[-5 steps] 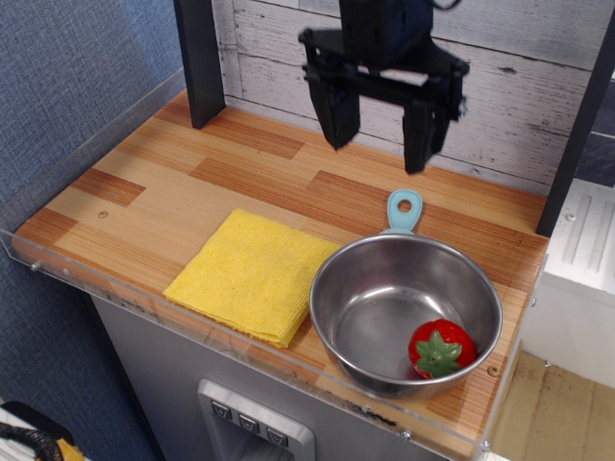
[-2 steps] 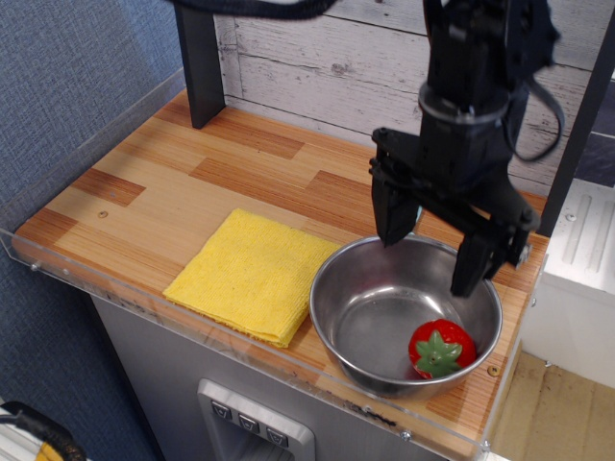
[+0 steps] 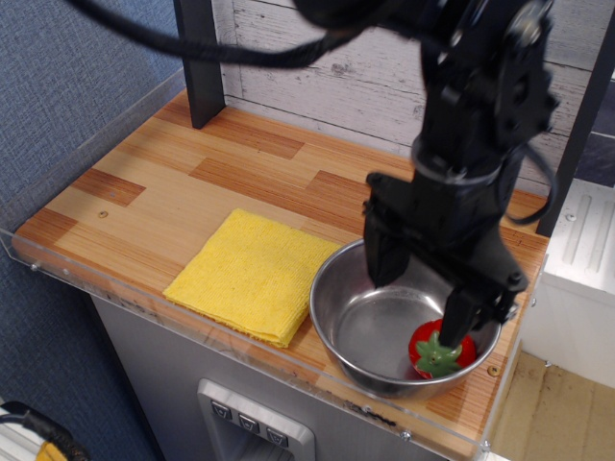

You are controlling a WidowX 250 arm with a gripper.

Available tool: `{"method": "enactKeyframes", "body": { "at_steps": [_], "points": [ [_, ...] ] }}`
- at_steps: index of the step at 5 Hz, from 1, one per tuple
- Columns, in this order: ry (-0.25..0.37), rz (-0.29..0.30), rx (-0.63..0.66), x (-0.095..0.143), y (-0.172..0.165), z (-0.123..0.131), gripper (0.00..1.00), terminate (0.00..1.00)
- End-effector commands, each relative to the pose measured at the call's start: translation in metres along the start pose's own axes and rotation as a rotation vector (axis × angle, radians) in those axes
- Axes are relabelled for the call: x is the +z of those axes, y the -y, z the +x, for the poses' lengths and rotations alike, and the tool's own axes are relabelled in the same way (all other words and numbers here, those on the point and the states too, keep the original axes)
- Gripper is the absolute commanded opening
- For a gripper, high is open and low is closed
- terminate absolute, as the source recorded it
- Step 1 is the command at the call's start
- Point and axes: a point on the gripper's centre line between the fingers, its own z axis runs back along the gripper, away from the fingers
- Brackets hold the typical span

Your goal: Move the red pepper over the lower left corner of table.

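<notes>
Down at 5 o'clock on the table (image 3: 144, 182), the pepper (image 3: 440, 351) sits inside the steel bowl (image 3: 338, 298), against its right wall. The gripper (image 3: 420, 293) hangs over the bowl with its 2 fingers apart, 1 fingertip just beside or touching the pepper's top; nothing is held. The pepper looks light, rigid and glossy, so probably slippery; squeezing its red flanks below the cap seems safest. Its green stem cap faces up and toward 6 o'clock, the short axis tilted that way. A yellow cloth (image 3: 255, 274) lies just left of the bowl.
</notes>
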Motion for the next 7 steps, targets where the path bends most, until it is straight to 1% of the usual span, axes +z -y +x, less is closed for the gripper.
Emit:
{"method": "enactKeyframes", "body": {
  "at_steps": [1,3,4,5,6,7],
  "points": [
    [0.054,-0.008,0.073,-0.001,-0.021,-0.006,1.00,0.00],
    [0.091,-0.012,0.127,-0.004,-0.029,-0.001,1.00,0.00],
    [0.097,0.013,0.125,-0.003,-0.026,0.010,1.00,0.00],
    [0.098,0.013,0.098,-0.009,-0.017,0.022,1.00,0.00],
    [0.085,-0.001,0.070,-0.020,-0.007,0.030,1.00,0.00],
    [0.054,-0.008,0.044,-0.035,0.005,0.032,1.00,0.00]
  ]
}}
